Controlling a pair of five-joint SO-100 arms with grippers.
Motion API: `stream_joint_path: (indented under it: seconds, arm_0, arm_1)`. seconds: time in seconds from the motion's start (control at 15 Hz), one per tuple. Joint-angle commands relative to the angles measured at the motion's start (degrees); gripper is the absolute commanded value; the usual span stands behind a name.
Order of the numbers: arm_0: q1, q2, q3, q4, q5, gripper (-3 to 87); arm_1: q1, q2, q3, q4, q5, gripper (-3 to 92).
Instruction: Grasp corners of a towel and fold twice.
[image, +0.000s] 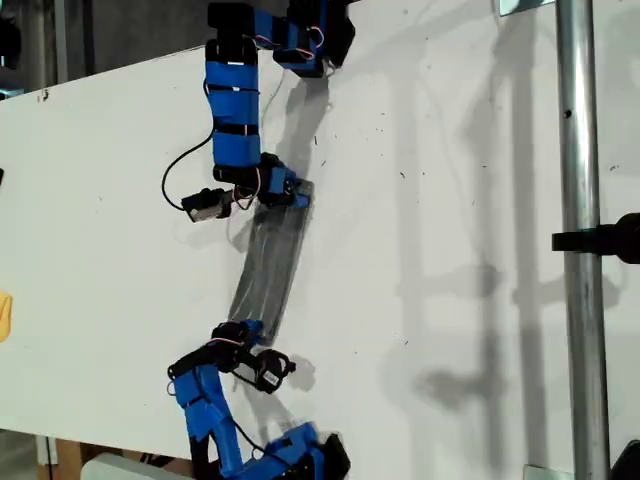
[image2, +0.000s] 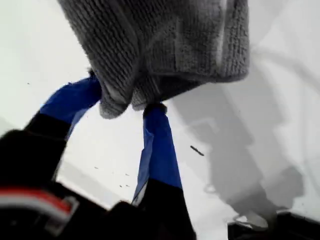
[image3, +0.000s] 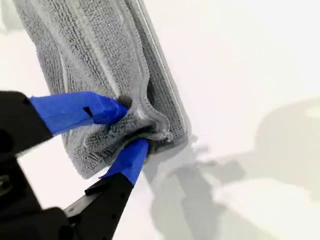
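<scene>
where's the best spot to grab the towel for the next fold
The towel is stretched into a narrow strip between both tools, so its two short ends are the grip points. My first gripper and my second gripper each pinch bunched fabric there. I would probably grip the end corners, coming in along the strip's length from beyond each end, where the cloth edge is free.

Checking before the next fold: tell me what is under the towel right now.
The towel hangs stretched between my first gripper and my second gripper, each shut on an end. Beneath it only the white table and the towel's shadow show. The strip directly below is covered.
</scene>
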Motion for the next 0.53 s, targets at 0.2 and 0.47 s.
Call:
stream_joint_path:
  seconds: [0.2,0.47]
  arm_0:
    - [-0.1,23.2,-1.8,11.2,-3.3,43.5]
    - [2.0,55.7,14.2,12.1,-8.1,20.9]
  arm_1:
    - [5.6,20.0,4.0,10.5,1.1,36.1]
    - [7.4,59.4,27.0,10.2,10.2,23.2]
